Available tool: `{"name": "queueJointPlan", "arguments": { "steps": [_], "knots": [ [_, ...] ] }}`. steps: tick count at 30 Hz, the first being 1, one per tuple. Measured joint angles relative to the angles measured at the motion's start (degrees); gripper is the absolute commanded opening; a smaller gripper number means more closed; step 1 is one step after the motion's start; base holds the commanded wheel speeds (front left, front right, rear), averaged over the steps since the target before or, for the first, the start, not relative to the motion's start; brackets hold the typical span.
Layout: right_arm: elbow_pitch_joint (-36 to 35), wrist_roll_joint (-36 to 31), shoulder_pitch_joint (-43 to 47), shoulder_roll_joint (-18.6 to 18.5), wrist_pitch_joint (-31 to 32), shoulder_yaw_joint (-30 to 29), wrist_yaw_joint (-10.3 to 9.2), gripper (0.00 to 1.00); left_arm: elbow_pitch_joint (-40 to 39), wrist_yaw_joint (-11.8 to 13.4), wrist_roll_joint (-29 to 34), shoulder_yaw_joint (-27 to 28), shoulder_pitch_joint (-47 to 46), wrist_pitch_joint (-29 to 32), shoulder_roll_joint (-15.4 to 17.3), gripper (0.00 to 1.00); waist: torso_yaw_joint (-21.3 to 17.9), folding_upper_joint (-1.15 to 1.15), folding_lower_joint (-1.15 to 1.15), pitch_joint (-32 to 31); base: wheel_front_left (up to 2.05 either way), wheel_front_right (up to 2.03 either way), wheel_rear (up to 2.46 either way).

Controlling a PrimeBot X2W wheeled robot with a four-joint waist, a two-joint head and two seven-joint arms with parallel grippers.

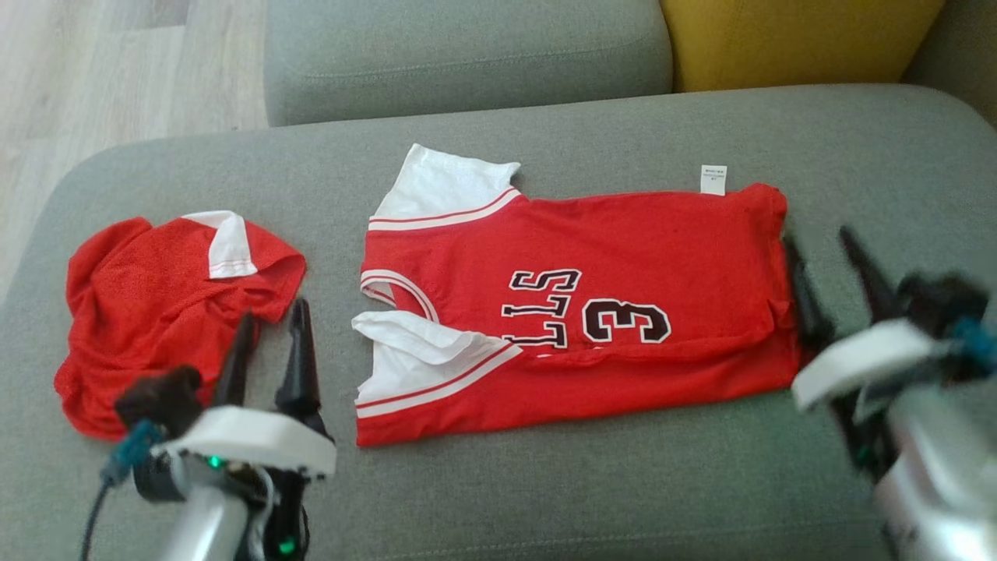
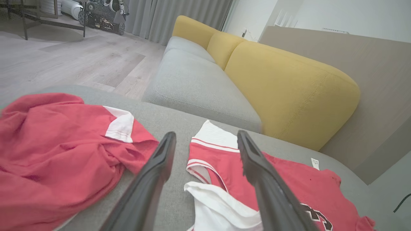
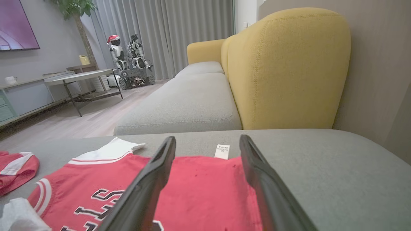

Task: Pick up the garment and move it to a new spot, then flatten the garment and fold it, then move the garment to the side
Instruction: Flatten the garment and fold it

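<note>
Jersey (image 1: 576,312), red with white sleeves, lies flat on the grey sofa seat (image 1: 545,483), near edge folded over; crumpled red garment (image 1: 156,312) lies apart on its left; left gripper (image 1: 273,312) hovers over the gap between them, fingers spread, empty; right gripper (image 1: 818,239) at the jersey's hem end, fingers spread, empty; yellow cushion (image 1: 794,39) behind; wood floor (image 1: 93,78) beyond.

The right gripper (image 3: 207,140) hovers, fingers spread wide, over the red jersey (image 3: 199,192) (its white label (image 3: 222,151) between the tips); a yellow cushion (image 3: 289,70) rises beyond the jersey, crumpled red cloth (image 3: 16,171) left of it.
</note>
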Motion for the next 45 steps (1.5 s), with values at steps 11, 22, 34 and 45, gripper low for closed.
{"name": "queueJointPlan", "arguments": {
  "steps": [11,22,34,45],
  "knots": [
    [-14.3,-14.5,16.3,10.5,0.2,-11.7,0.00,1.00,2.6,-2.1,11.3,6.2,4.8,0.0,-6.4,1.00,-1.0,0.00,0.00,-0.9,0.00,0.00,0.00],
    [-20.4,-16.7,17.3,12.1,3.6,-12.9,0.00,1.00,16.5,-5.6,16.6,2.5,5.7,1.9,-8.2,1.00,-2.6,0.00,0.00,1.2,0.00,0.00,0.00],
    [-22.5,-17.7,17.3,12.4,4.2,-12.8,0.00,1.00,29.9,-6.4,16.8,1.5,-3.3,5.1,-8.3,1.00,-5.7,0.00,0.00,4.5,0.00,0.00,0.00],
    [-22.5,-18.1,17.2,12.6,4.2,-13.8,0.00,1.00,33.1,-9.0,15.0,0.6,-5.8,7.5,-8.8,0.00,-6.2,0.00,0.00,4.0,0.00,0.00,0.00]
  ]
}}
